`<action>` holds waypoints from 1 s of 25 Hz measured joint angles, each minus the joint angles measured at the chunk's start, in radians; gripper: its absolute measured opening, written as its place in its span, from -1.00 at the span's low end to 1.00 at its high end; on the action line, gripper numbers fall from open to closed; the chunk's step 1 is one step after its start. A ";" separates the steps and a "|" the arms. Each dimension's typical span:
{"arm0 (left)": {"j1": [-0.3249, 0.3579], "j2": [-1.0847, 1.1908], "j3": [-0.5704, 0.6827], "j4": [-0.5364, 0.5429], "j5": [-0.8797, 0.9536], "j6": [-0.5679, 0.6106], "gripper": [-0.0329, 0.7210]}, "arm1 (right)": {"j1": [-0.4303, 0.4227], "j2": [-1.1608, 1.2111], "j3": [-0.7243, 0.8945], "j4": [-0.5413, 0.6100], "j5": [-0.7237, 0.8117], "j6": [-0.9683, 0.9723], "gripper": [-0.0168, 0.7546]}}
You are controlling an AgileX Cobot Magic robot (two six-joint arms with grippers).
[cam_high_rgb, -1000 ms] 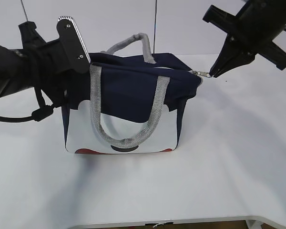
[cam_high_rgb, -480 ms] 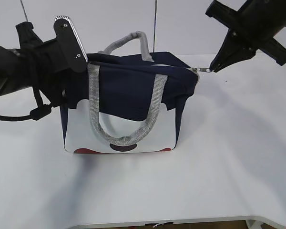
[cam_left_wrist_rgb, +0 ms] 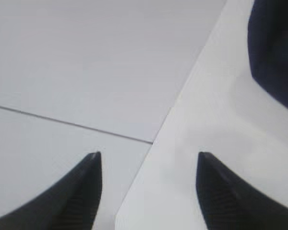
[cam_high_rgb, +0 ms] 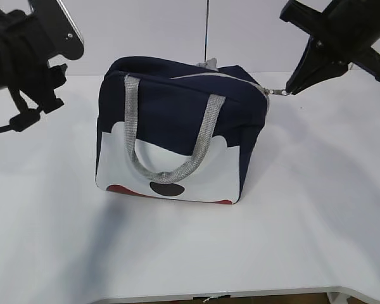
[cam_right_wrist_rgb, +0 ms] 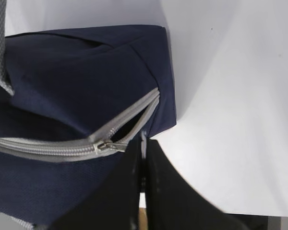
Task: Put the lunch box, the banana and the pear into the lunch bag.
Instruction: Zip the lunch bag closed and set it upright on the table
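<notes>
The navy lunch bag (cam_high_rgb: 177, 114) stands upright on the white table, white face and grey handle toward the camera. Its grey zipper (cam_right_wrist_rgb: 62, 148) runs shut nearly to the end, with a short gap left beside the slider. My right gripper (cam_high_rgb: 290, 90) (cam_right_wrist_rgb: 144, 143) is shut on the zipper's ring pull (cam_high_rgb: 280, 92) at the bag's right top corner. My left gripper (cam_high_rgb: 73, 58) (cam_left_wrist_rgb: 146, 160) hangs open and empty at the upper left, apart from the bag (cam_left_wrist_rgb: 276, 52). The lunch box, the banana and the pear are out of view.
Bare white table (cam_high_rgb: 304, 209) lies in front of and to both sides of the bag. Its front edge (cam_high_rgb: 240, 294) runs along the bottom of the exterior view. A white wall rises behind.
My left gripper has opened, let go of the bag's left top edge and pulled back up and left. The bag has settled upright. My right gripper keeps its hold on the pull.
</notes>
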 joint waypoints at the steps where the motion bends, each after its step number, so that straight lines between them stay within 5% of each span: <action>1: 0.000 -0.020 0.000 0.000 0.034 0.000 0.33 | 0.000 0.000 0.000 0.005 0.001 -0.004 -0.91; 12: 0.000 -0.204 -0.108 0.093 0.855 0.000 0.47 | 0.000 0.000 0.000 0.048 0.004 -0.043 -0.91; 19: -0.004 -0.050 -0.313 0.072 1.145 0.000 0.47 | 0.000 0.000 0.000 0.061 0.004 -0.056 -0.91; 25: -0.068 0.054 -0.377 0.082 1.192 0.000 0.41 | 0.000 0.000 0.000 0.076 0.006 -0.066 -0.91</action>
